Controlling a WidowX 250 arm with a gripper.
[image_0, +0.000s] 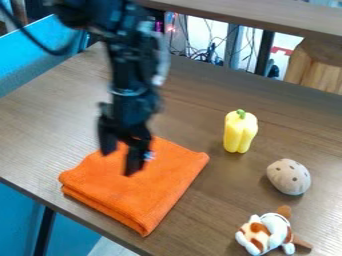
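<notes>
Black two-finger gripper (121, 151) left of centre, open over folded orange cloth (157, 187), lower left. Shallow pinch could catch only the top layer, unfolding it; rightward drag could tip upright yellow toy pepper (240, 133), right of centre.

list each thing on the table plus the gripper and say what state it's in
gripper: open, fingers apart, over the cloth
orange cloth: folded in layers, laid flat
yellow pepper: whole, upright, green stem on top
spotted potato-like toy: whole, resting on the table
plush toy: lying on the table, pose hard to tell
</notes>
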